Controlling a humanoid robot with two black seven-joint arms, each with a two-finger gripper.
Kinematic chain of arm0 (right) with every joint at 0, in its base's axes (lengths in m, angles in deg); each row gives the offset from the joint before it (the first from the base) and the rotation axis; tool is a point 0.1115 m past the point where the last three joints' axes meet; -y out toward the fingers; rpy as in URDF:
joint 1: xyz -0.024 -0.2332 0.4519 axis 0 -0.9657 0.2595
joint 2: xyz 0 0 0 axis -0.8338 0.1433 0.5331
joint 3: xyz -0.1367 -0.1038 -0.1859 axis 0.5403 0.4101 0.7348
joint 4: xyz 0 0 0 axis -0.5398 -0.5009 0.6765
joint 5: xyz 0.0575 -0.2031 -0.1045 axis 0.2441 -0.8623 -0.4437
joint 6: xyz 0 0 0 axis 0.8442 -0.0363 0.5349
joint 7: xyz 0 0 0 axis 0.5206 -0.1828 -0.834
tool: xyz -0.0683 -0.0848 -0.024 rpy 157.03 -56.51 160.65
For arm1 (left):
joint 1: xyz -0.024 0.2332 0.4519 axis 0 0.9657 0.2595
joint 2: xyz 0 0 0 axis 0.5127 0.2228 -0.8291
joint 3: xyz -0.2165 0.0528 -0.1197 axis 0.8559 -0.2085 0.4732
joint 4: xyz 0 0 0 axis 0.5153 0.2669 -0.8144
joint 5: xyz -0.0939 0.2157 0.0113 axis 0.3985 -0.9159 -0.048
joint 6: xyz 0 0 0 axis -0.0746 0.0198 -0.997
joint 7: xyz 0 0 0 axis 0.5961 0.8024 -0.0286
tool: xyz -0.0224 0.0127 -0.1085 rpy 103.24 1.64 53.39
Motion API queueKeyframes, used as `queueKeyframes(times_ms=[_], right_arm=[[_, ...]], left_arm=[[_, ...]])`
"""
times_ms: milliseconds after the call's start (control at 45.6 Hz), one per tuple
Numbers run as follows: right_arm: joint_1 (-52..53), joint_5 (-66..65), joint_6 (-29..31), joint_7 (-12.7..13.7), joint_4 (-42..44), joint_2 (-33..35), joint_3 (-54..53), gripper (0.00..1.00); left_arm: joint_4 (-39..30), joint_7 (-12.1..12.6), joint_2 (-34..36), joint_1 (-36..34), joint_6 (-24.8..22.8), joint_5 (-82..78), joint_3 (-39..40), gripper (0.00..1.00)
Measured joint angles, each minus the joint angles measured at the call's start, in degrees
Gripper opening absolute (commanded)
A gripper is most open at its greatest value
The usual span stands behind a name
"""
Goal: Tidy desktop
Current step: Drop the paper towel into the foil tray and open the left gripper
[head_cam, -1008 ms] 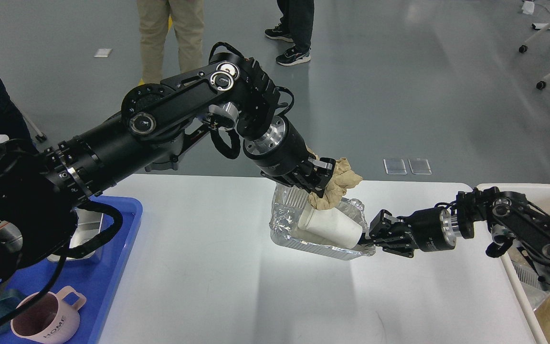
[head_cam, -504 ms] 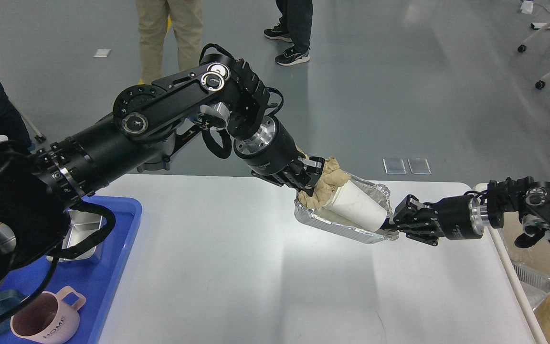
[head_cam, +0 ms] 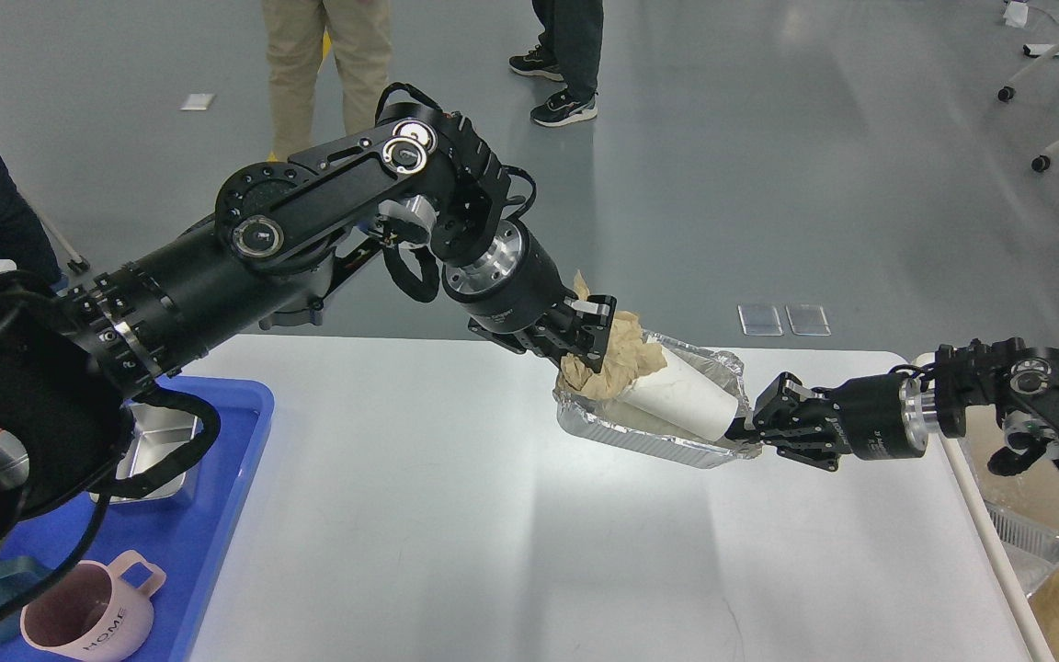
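Foil tray edged right overall; right gripper apparently still clamps it.

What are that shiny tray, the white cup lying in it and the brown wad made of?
The tray looks like thin aluminium foil: silvery, reflective, with crinkled walls. The cup seems to be paper, matte white with no gloss, though thin plastic is possible. The wad looks like crumpled brown paper, dull and sharply creased.

"HOME" printed on pink mug.
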Motion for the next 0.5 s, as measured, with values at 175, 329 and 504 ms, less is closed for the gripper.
queueKeyframes(times_ms=[175,329,504], right_arm=[[-0.3,0.0,0.0,0.0,-0.3,0.0,0.0,0.0],[-0.3,0.0,0.0,0.0,-0.4,0.1,0.0,0.0],[-0.4,0.0,0.0,0.0,-1.3,0.9,0.0,0.0]], left_arm=[[0.8,0.0,0.4,-0.3,0.0,0.0,0.1,0.89],[1.3,0.1,1.4,-0.5,0.0,-0.1,0.2,0.94],[1.3,0.3,2.9,-0.1,0.0,0.5,1.4,0.96]])
